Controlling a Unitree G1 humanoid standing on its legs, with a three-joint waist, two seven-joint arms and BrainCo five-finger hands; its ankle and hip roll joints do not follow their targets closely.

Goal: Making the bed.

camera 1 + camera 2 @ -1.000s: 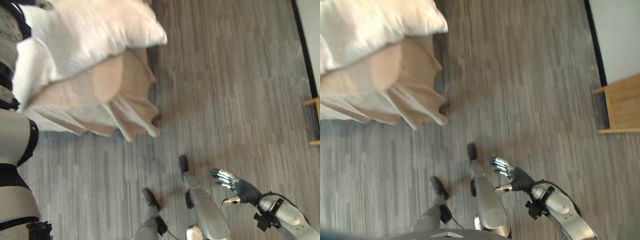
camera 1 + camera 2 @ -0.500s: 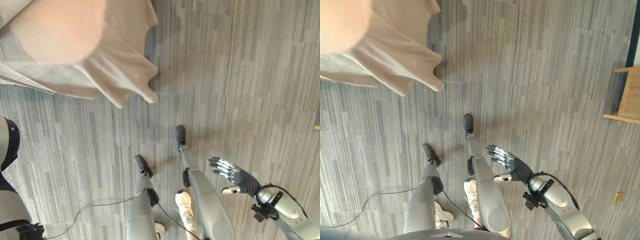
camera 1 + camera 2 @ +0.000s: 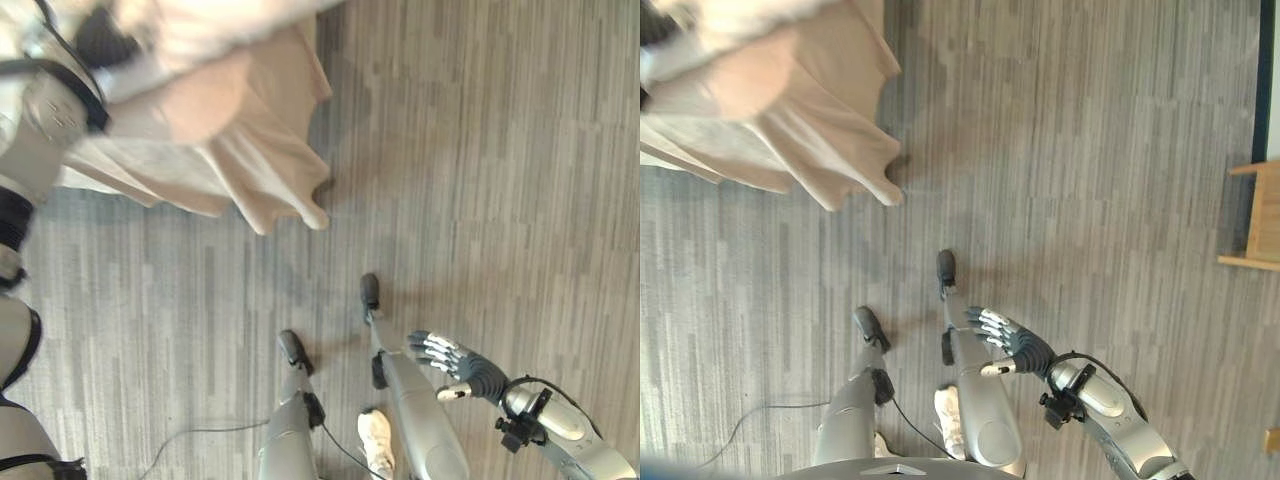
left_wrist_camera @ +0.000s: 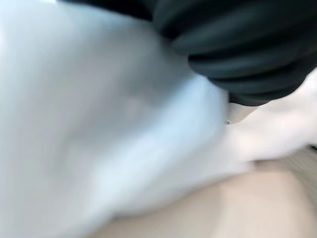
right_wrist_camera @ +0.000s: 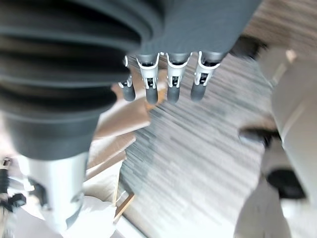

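Right hand [image 3: 452, 362]: fingers relaxed and spread, holding nothing, hanging low over the grey plank floor [image 3: 480, 180]. Left hand [image 4: 237, 44]: buried against white bedding [image 4: 99, 124]; whether its fingers clasp the cloth cannot be told. Beige sheet [image 3: 255, 165]: draped off the bed corner, hem hanging above the floor. Step judged: gathering bedding; next calls for lifting and spreading it. Right eye view adds wooden furniture [image 3: 1252, 220] at the room's edge.

No legible text, labels, numbers or signs anywhere: none on the beige bedding [image 3: 230, 140], none on the grey plank floor [image 3: 480, 180], none on the wooden furniture [image 3: 1265, 215].
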